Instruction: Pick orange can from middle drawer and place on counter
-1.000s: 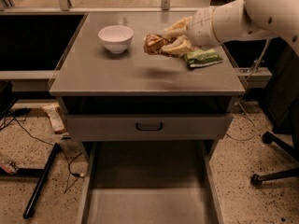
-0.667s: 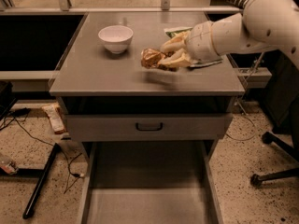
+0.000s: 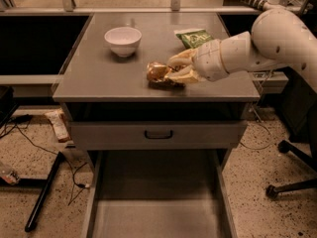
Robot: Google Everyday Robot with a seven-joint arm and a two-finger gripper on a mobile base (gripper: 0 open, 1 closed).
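The orange can [image 3: 157, 72] is a shiny orange-gold dented can lying on its side on the gray counter [image 3: 99, 76], near the front edge at the middle. My gripper [image 3: 171, 69] reaches in from the right, its fingers [image 3: 179, 59] closed around the can's right end. The middle drawer [image 3: 157, 202] is pulled out below, its flat gray floor bare.
A white bowl [image 3: 123, 40] stands at the counter's back left. A green chip bag [image 3: 195, 37] lies at the back right, behind my wrist. A closed drawer front with a black handle [image 3: 158, 134] sits under the counter. Cables and a chair base lie on the floor.
My gripper has carried the orange can leftward and down toward the counter's front. The can now rests on the counter surface, clear of the chip bag.
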